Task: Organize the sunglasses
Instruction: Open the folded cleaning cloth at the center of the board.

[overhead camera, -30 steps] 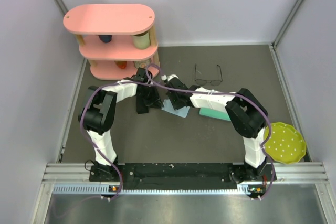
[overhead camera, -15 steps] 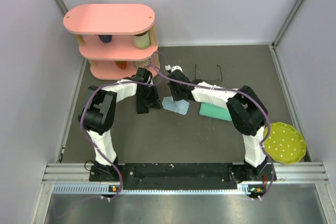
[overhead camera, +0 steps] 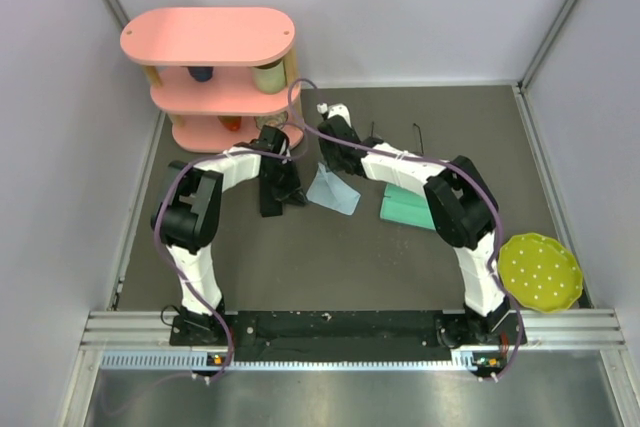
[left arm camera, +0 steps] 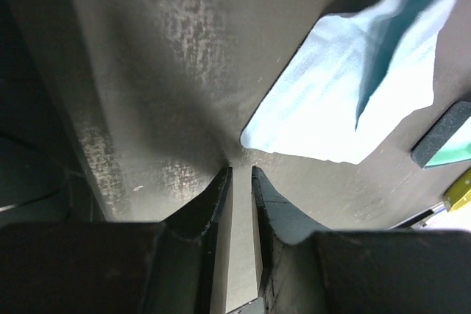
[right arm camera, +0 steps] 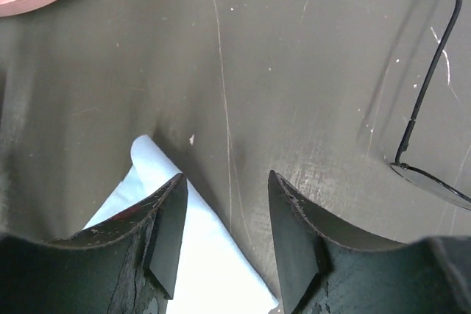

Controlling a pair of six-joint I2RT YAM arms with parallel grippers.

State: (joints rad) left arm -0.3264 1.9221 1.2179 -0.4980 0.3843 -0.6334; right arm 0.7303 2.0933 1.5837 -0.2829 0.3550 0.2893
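Note:
The thin wire-frame sunglasses lie at the back of the mat, mostly under my right arm in the top view; both temples stick out. In the right wrist view a temple and lens rim [right arm camera: 423, 112] lie at the right edge. My right gripper [overhead camera: 333, 142] [right arm camera: 225, 176] is open and empty, low over the mat, its left finger over the edge of a light blue cloth [right arm camera: 184, 255]. My left gripper [overhead camera: 283, 185] [left arm camera: 240, 170] is shut but for a thin slit, with nothing in it. The white-framed sunglasses are not in view.
The light blue cloth [overhead camera: 333, 190] [left arm camera: 331, 115] lies between the grippers. A teal case [overhead camera: 405, 209] lies to its right, a black case [overhead camera: 270, 209] by my left gripper. A pink shelf [overhead camera: 215, 42] stands back left. A yellow-green plate [overhead camera: 540, 270] lies front right.
My right gripper has moved back, off the cloth toward the shelf, and its arm now covers the wire sunglasses. The cloth has shifted and spread. The left arm has not moved.

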